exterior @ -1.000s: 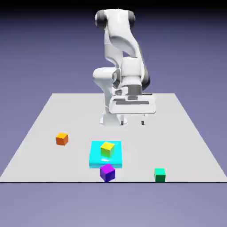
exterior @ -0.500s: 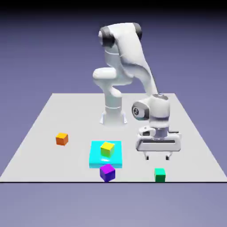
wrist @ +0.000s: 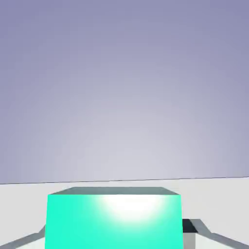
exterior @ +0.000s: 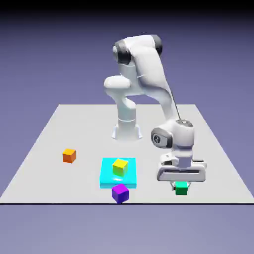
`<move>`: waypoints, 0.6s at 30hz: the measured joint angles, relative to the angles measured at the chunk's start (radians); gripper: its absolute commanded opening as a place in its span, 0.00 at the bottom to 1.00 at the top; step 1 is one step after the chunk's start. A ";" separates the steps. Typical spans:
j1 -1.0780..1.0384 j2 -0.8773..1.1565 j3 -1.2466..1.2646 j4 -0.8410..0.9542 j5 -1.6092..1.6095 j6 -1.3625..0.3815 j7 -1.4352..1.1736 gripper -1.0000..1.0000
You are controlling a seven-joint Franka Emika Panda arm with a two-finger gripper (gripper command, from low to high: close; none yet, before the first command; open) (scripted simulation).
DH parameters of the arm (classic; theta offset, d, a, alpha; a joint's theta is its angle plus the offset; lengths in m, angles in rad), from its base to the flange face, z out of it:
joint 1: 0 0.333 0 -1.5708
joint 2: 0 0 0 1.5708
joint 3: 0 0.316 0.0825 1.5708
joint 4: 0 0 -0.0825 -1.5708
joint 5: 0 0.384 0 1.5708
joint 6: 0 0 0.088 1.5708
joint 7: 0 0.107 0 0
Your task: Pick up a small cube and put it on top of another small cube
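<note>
Clamping green cube [exterior: 181, 189] in gripper [exterior: 181, 186], pinching opposite sides, probably for keeping it steady and level on way to another cube. Holding it over or on table [exterior: 89, 129] near front edge, exterior view's right, well apart from purple cube [exterior: 120, 193]; not showing clearly whether clearing surface. Showing plain green, flat faces, straight edges, white glare.

One cube [exterior: 120, 167] on a flat block [exterior: 104, 173], another [exterior: 120, 193] in front, one [exterior: 69, 156] left
</note>
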 measured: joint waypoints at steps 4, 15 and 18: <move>-0.010 -0.145 -0.080 -0.112 0.069 -0.022 -0.056 0.00; -0.038 -0.544 -0.299 -0.420 0.261 -0.084 -0.209 0.00; -0.046 -0.652 -0.359 -0.504 0.313 -0.101 -0.251 0.00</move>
